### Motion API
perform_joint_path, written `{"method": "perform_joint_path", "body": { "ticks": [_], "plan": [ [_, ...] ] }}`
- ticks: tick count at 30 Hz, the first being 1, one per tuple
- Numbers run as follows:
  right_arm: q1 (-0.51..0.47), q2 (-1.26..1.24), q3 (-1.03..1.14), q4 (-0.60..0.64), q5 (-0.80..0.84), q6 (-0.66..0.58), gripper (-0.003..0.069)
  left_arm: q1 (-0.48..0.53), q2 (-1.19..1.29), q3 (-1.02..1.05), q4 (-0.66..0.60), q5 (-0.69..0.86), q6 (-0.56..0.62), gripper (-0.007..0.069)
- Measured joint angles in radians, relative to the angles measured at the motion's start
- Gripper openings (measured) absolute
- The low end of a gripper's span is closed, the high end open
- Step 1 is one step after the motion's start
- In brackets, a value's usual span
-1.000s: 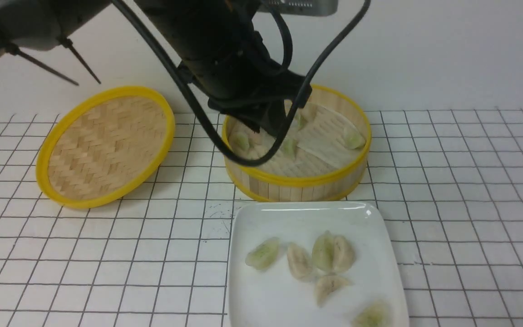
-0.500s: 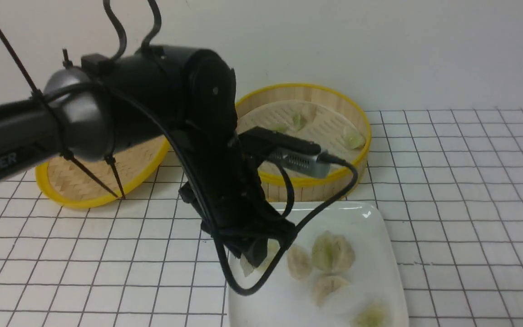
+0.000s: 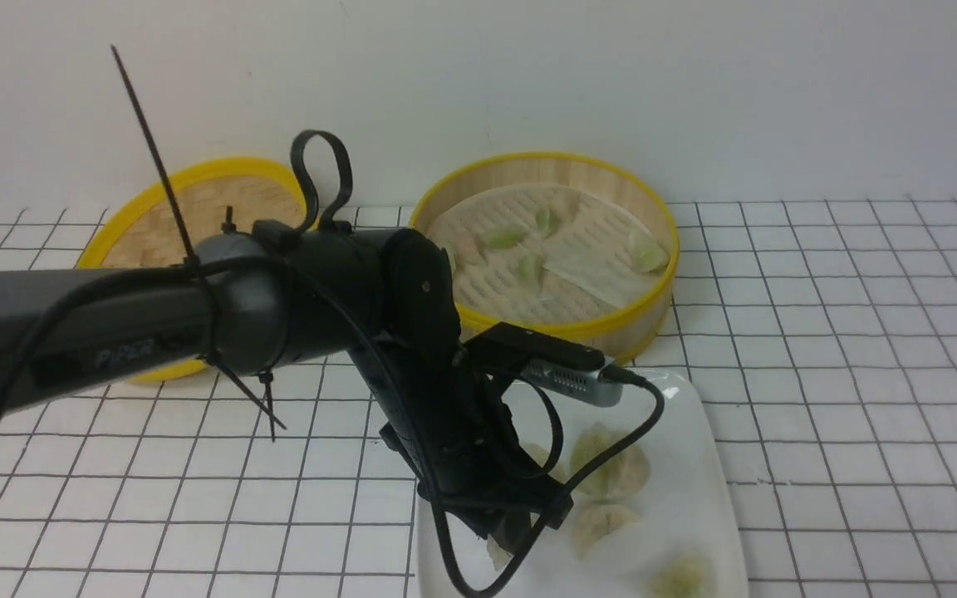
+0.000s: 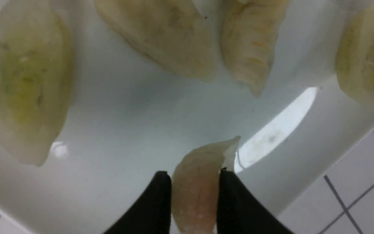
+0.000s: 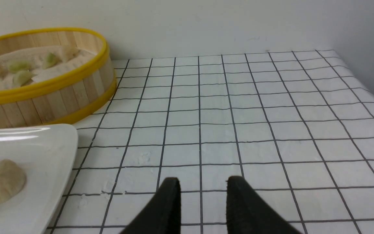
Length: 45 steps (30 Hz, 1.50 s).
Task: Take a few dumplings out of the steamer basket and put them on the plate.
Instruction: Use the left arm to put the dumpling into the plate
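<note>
Dumplings on the white square plate, with my left gripper low over the plate's near corner. It is clenched on one pale pinkish dumpling, whose tip pokes out past the black fingertips. The plate's rim runs close on either flank of this gripper. Bare glaze lies directly ahead of it, before four resting dumplings, each cut off by the wrist view's frame. In the front view, my arm and its cable hide part of the plate and most of the woven lid. Beyond the gripper, just past the plate's far edge, stands the bamboo steamer basket. On its pale liner lie at least five dumplings, mostly green, one pinkish. My right gripper has its jaws parted with nothing between them. Open grid-lined tabletop stretches ahead of it to the wall.
</note>
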Motion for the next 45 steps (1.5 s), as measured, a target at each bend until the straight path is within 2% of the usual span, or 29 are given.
{"method": "perform_joint_path", "body": {
  "ticks": [20, 29, 32, 35, 38, 45],
  "plan": [
    [0.0, 0.0, 0.0, 0.0, 0.0, 0.0, 0.0192, 0.0, 0.077, -0.001, -0.008, -0.053, 0.064, 0.0162],
    [0.0, 0.0, 0.0, 0.0, 0.0, 0.0, 0.0192, 0.0, 0.078, -0.054, -0.006, 0.052, 0.115, 0.0165],
    [0.0, 0.0, 0.0, 0.0, 0.0, 0.0, 0.0192, 0.0, 0.078, -0.062, -0.006, 0.053, 0.116, 0.0213],
    [0.0, 0.0, 0.0, 0.0, 0.0, 0.0, 0.0192, 0.0, 0.079, -0.063, -0.004, 0.053, 0.112, 0.0328],
    [0.0, 0.0, 0.0, 0.0, 0.0, 0.0, 0.0192, 0.0, 0.079, -0.063, 0.004, 0.06, 0.097, 0.04],
    [0.0, 0.0, 0.0, 0.0, 0.0, 0.0, 0.0192, 0.0, 0.06, -0.146, 0.108, 0.141, 0.092, 0.0435]
  ]
}}
